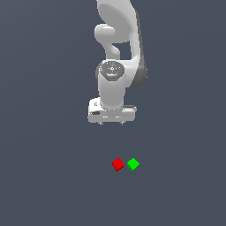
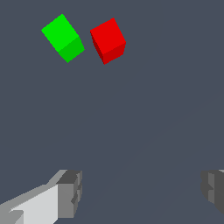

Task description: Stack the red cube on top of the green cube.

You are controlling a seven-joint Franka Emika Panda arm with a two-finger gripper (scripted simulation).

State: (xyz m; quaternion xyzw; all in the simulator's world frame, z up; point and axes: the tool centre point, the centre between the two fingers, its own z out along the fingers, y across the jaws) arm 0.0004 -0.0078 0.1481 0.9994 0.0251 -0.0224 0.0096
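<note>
The red cube point(image 1: 118, 164) point(image 2: 108, 40) and the green cube point(image 1: 133, 164) point(image 2: 63, 37) rest side by side on the grey floor, a small gap between them; red lies toward the exterior view's left. My white gripper point(image 1: 111, 123) point(image 2: 140, 192) hangs well above the floor, away from both cubes. Its fingers point(image 2: 70, 192) are spread wide, with nothing between them. Neither cube is touched.
The grey floor point(image 1: 53, 176) stretches flat all around. The white arm point(image 1: 119, 53) rises above the gripper in the exterior view.
</note>
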